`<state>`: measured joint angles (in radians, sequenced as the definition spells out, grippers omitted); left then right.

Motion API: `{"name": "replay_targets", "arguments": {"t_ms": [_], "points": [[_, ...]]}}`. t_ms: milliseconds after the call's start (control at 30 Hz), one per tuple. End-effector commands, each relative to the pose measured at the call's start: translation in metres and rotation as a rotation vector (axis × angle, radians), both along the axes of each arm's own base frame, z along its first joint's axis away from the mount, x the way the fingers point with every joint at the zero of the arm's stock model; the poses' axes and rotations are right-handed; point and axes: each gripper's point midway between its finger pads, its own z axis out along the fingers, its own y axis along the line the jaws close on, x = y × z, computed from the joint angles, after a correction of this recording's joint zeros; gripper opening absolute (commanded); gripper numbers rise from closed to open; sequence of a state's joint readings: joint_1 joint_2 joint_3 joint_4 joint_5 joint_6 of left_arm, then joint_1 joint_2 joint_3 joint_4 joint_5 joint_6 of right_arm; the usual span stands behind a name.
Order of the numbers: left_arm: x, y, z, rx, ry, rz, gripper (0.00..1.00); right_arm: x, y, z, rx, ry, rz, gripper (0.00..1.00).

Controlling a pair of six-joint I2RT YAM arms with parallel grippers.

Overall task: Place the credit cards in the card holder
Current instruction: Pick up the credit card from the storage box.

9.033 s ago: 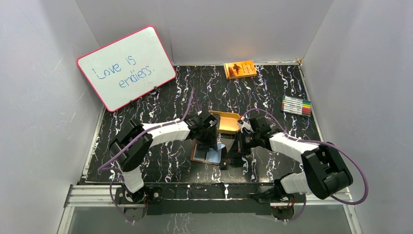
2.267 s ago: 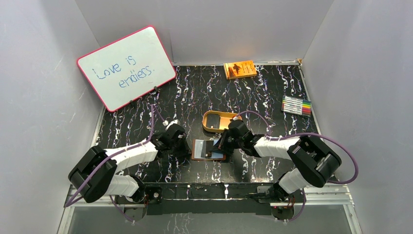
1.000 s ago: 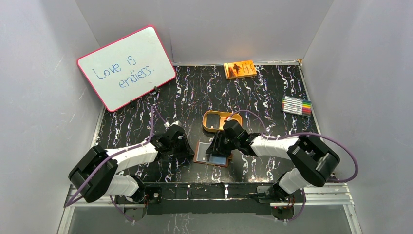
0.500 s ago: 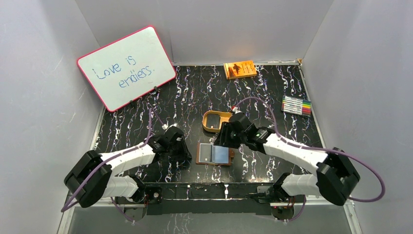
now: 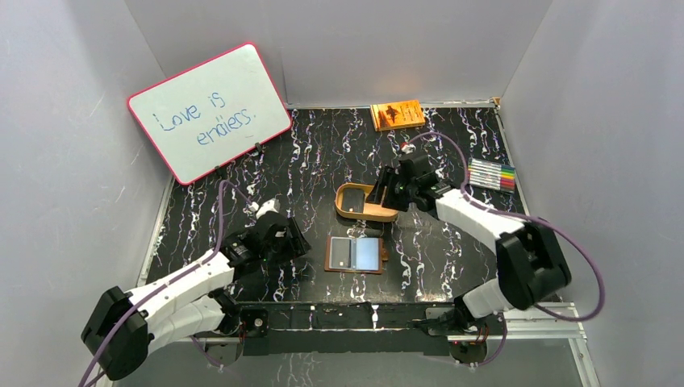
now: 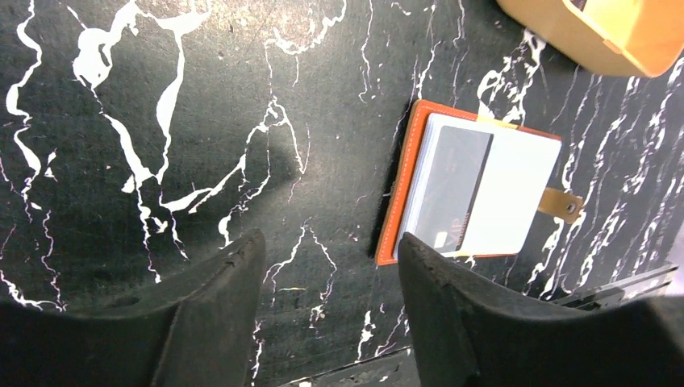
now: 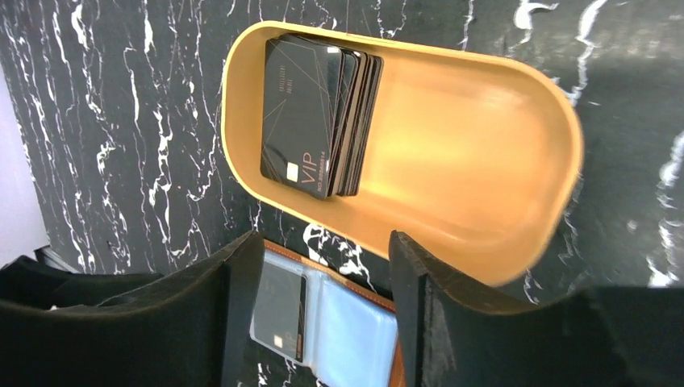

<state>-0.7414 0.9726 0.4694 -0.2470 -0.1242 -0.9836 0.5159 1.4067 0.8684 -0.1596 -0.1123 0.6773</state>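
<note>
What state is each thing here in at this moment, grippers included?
card holder, open, lying flat
dark card, sitting in one half of the holder
tan oval tray, upright, bare at one end
card stack, piled at the tray's other end
left gripper, jaws open, empty
right gripper, jaws open, empty
whiteboard, propped up, written on
orange book, closed, lying flat

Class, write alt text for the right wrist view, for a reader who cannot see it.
A stack of dark VIP cards lies at one end of a tan oval tray on a black marbled table. The open card holder shows between the open fingers of the right tool.
</note>
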Motion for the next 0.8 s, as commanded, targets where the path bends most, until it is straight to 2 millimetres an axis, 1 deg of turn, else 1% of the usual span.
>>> {"name": "replay_targets", "arguments": {"t_ms": [0, 33, 100, 200, 233, 267, 433, 633, 767], "points": [[-0.002, 0.013, 0.000, 0.030, -0.015, 0.024, 0.62, 0.027, 0.033, 0.015, 0.089, -0.039, 0.071, 0.74], [-0.003, 0.014, 0.001, 0.030, -0.017, 0.025, 0.64, 0.030, 0.034, 0.010, 0.080, -0.025, 0.068, 0.77], [-0.003, 0.016, 0.001, 0.033, -0.019, 0.033, 0.65, 0.036, 0.036, -0.001, 0.055, 0.004, 0.061, 0.79], [-0.005, 0.018, 0.000, 0.037, -0.015, 0.037, 0.67, 0.042, 0.039, -0.014, 0.027, 0.040, 0.067, 0.80], [-0.005, 0.019, -0.001, 0.040, -0.012, 0.038, 0.67, 0.044, 0.040, -0.015, 0.024, 0.044, 0.068, 0.79], [-0.005, 0.019, -0.002, 0.043, -0.010, 0.040, 0.67, 0.045, 0.040, -0.021, 0.014, 0.058, 0.064, 0.79], [-0.008, 0.025, -0.011, 0.076, 0.025, 0.065, 0.66, 0.049, 0.041, -0.041, -0.030, 0.109, 0.073, 0.69], [-0.008, 0.025, -0.012, 0.074, 0.028, 0.068, 0.66, 0.049, 0.042, -0.054, -0.088, 0.135, 0.084, 0.66], [-0.009, 0.026, -0.014, 0.081, 0.034, 0.071, 0.66, 0.046, 0.038, -0.063, -0.129, 0.157, 0.082, 0.63]]}}
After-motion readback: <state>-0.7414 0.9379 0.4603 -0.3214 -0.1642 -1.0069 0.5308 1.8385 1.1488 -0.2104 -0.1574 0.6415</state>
